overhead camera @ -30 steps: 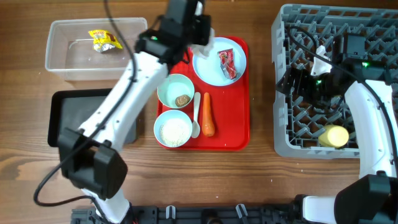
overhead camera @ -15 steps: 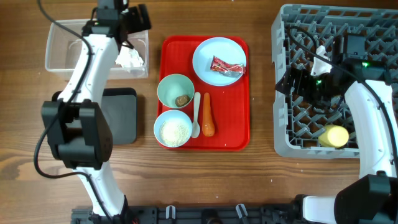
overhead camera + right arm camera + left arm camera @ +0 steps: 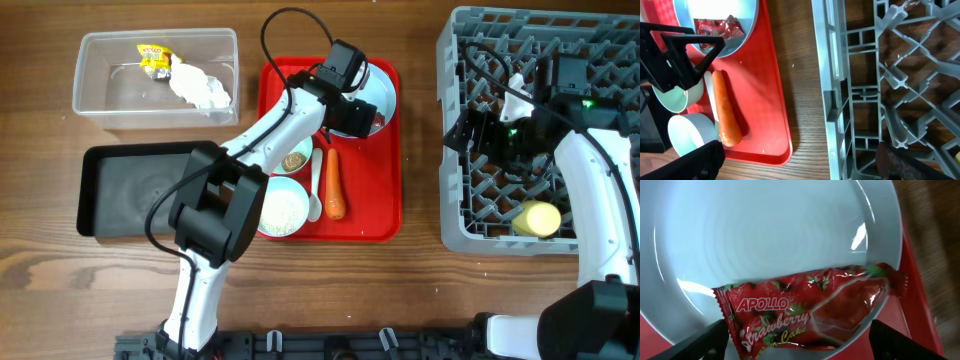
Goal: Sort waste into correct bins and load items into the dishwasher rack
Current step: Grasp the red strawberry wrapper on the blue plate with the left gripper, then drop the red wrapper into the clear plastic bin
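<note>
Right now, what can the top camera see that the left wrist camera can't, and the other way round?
Only overhead: the tub holding a yellow wrapper and tissue, the black bin, the rack with a yellow cup, and the carrot.
Only left wrist: the words APOLLO and Strawberry on the red wrapper, with the left hand open on either side of it.
Both: the plate and the red tray.

"APOLLO Strawberry" on red wrapper
</note>
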Robot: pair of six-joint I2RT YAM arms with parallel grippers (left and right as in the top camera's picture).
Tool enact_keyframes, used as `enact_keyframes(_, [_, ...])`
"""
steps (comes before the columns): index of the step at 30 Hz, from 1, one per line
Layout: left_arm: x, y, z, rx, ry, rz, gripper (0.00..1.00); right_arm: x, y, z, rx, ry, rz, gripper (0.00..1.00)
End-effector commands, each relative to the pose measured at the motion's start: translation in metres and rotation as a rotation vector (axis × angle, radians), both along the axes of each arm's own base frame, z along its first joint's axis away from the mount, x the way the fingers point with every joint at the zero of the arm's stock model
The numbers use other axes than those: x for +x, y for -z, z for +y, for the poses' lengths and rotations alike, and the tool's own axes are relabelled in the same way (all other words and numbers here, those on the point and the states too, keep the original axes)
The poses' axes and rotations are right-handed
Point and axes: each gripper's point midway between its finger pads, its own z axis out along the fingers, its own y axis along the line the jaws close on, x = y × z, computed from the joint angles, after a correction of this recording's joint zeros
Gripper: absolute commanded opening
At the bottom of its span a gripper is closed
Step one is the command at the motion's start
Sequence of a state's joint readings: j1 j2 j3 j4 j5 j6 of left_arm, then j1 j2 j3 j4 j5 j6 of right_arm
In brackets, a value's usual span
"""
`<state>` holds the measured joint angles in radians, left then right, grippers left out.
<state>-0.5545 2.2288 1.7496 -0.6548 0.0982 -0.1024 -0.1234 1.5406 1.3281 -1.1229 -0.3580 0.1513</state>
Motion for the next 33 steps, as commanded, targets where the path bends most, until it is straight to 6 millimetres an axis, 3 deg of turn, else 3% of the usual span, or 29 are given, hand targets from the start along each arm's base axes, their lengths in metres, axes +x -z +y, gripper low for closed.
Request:
enact_keyframes(1, [0.001,0.029,0.007,0.051,-0.020,0.029,0.88,-0.001,0.000,-0.002,-0.016,-0.016,-0.004,0.99])
enact_keyframes(4, [0.001,0.041,0.006,0.055,-0.020,0.037,0.70,-0.002,0.000,-0.002,-0.016,-0.016,-0.003,0.99])
enact_keyframes(7, [0.005,0.040,0.004,0.047,-0.020,0.024,0.36,-0.001,0.000,-0.002,-0.017,-0.016,-0.003,0.99])
enact_keyframes(11, [0.010,0.038,0.001,0.031,-0.020,0.000,0.07,-0.002,0.001,-0.004,-0.026,-0.014,-0.001,0.99])
enact_keyframes(14, [0.011,0.036,0.000,0.028,-0.021,-0.005,0.04,-0.002,0.001,-0.004,-0.027,-0.014,-0.002,0.99])
enact_keyframes(17, [0.014,0.013,-0.002,0.005,-0.024,-0.037,0.04,-0.001,0.001,-0.004,-0.027,-0.014,-0.002,0.99])
enact_keyframes(18, [0.016,-0.002,-0.003,-0.009,-0.024,-0.060,0.06,-0.001,0.001,-0.004,-0.027,-0.014,-0.002,0.99])
enact_keyframes(19, [0.018,-0.017,-0.004,-0.025,-0.024,-0.086,0.42,-0.001,0.001,-0.004,-0.027,-0.014,-0.003,0.99])
enact_keyframes(20, [0.020,-0.026,-0.006,-0.037,-0.024,-0.106,0.65,-0.001,0.001,-0.004,-0.027,-0.013,-0.004,0.99])
enact_keyframes(21, [0.023,-0.035,-0.007,-0.052,-0.024,-0.129,0.86,-0.001,0.000,-0.004,-0.027,-0.014,-0.006,0.99])
enact_keyframes(22, [0.027,-0.039,-0.010,-0.061,-0.012,-0.156,0.94,0.000,0.000,-0.004,-0.027,-0.014,-0.007,0.99])
enact_keyframes(25, [0.033,-0.033,-0.018,-0.046,0.063,-0.202,0.97,0.000,0.000,-0.004,-0.027,-0.013,-0.006,0.99])
enact_keyframes(29, [0.034,0.002,-0.032,-0.009,0.161,-0.224,0.97,0.000,0.000,-0.004,-0.027,-0.013,-0.006,0.99])
enact_keyframes(33, [0.036,0.023,-0.045,-0.016,0.177,-0.233,0.95,0.000,0.000,-0.004,-0.028,-0.014,-0.006,0.99])
